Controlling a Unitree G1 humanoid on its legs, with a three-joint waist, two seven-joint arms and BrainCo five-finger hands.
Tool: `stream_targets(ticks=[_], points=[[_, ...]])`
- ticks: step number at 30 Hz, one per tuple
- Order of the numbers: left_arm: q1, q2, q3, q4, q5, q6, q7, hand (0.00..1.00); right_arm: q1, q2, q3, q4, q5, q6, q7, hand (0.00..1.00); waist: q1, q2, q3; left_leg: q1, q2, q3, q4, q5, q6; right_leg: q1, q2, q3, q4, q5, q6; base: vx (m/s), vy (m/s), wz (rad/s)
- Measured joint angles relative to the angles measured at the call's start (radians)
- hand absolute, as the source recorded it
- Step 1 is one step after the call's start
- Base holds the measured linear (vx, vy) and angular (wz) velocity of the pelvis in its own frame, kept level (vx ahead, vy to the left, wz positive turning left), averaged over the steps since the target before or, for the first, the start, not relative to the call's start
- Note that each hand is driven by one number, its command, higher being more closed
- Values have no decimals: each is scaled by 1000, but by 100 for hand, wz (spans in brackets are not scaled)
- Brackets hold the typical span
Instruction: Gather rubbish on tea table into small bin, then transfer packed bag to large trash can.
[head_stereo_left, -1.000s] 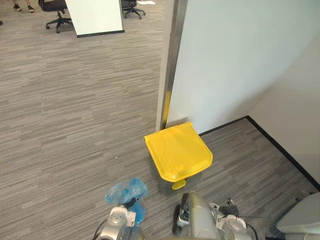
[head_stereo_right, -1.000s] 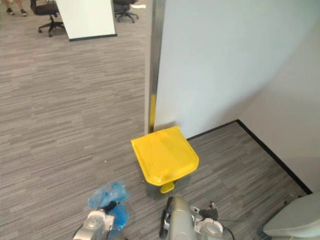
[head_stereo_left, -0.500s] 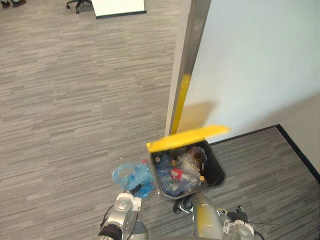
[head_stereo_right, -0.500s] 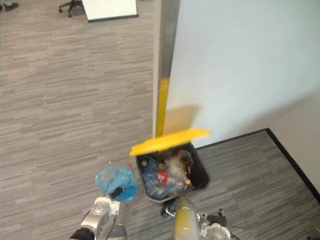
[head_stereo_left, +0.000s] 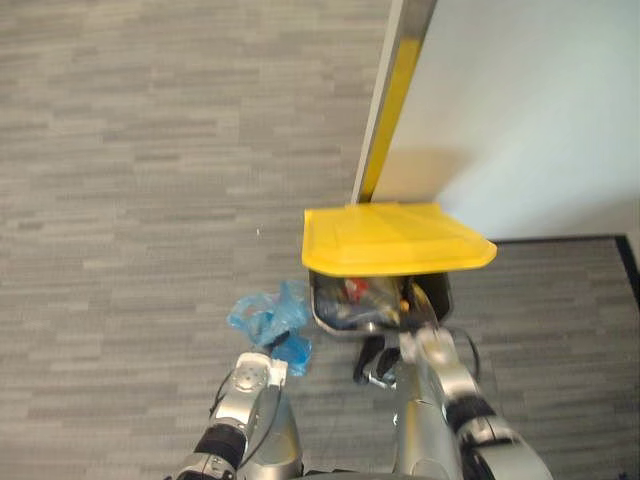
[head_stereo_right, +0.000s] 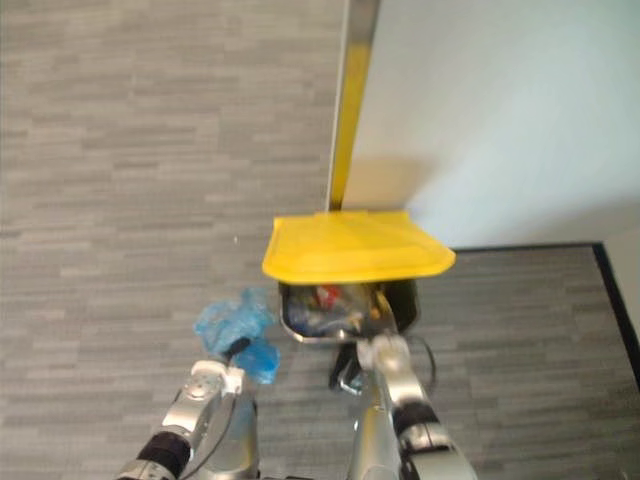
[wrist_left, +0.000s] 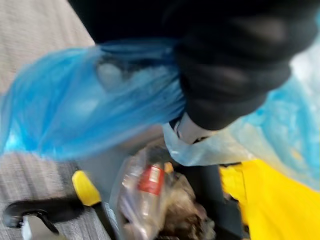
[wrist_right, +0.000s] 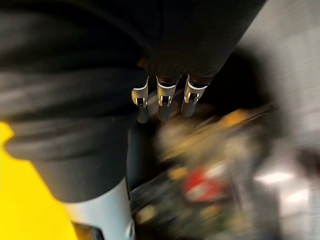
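Note:
A large dark trash can (head_stereo_left: 432, 296) stands against a white wall, its yellow lid (head_stereo_left: 395, 240) raised over the opening. Bottles and wrappers (head_stereo_left: 362, 292) fill the can. My left hand (head_stereo_left: 254, 376) is shut on a packed blue plastic bag (head_stereo_left: 268, 318), held just left of the can's rim. In the left wrist view the blue bag (wrist_left: 90, 105) hangs over the rubbish (wrist_left: 150, 197) inside. My right hand (head_stereo_left: 421, 346) sits at the can's front edge with relaxed fingers (wrist_right: 162, 97) and holds nothing.
A metal post with a yellow strip (head_stereo_left: 392, 90) rises behind the can at the wall's (head_stereo_left: 530, 90) end. A black skirting line (head_stereo_left: 560, 240) runs along the wall's foot. Grey striped carpet (head_stereo_left: 140, 180) stretches out to the left. The can's yellow pedal (wrist_left: 85, 184) sticks out at its foot.
The lid, down one second ago, has swung up and stays raised. The camera has tilted down and closer. My right hand has come forward to the can's front edge; the bag is nearer the rim.

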Motion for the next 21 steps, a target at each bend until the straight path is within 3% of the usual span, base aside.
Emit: stream_targets(ticks=[2,4,8,12,15,17,19,21], points=[[1,0,2,-40,-25,-6,13,100,-77,-10,4,-3,1,1,-14,0,10,-10,15,-20,6,-25,-46,25,-43,0,19,-23,-55,9,-14,-165,-198,32],[3,0,1,-54,-46,-13,14,100,-150,-37,24,-28,14,1,-22,0,20,-15,17,-34,9,-41,-81,46,-41,1,33,-46,-104,23,-25,-69,-124,0],[10,-8,-38,-71,-65,-35,16,100,-276,-116,41,-34,55,10,-50,0,16,-21,17,-30,44,-44,-161,99,-77,19,41,-107,-160,40,-26,-47,-137,14],[27,-15,-50,-84,-65,-43,31,100,-354,-148,69,-34,77,9,-58,0,13,-29,18,-47,46,-7,-107,108,-53,17,47,-129,-157,43,-22,-68,-54,-19],[18,19,-69,-85,-65,-44,32,100,-391,-178,68,-24,77,9,-63,0,-4,-73,20,-44,56,-2,-157,125,-83,17,50,-125,-165,59,-42,-34,-99,34],[19,19,-69,-87,-65,-44,34,100,-429,-189,70,-14,77,9,-63,0,-2,-76,20,-52,41,-17,-108,119,-75,16,50,-136,-176,55,-54,-30,-104,7],[29,16,-84,-87,-65,-44,33,100,-493,-215,109,25,76,9,-63,0,-8,-74,19,-41,-7,48,-49,111,-37,18,50,-138,-172,59,-54,-96,-17,-23],[15,31,-100,-87,-65,-44,32,100,-502,-241,109,47,76,9,-65,0,-13,-96,27,-32,-1,57,-67,104,-61,18,38,-129,-159,74,-58,-97,-40,27]])
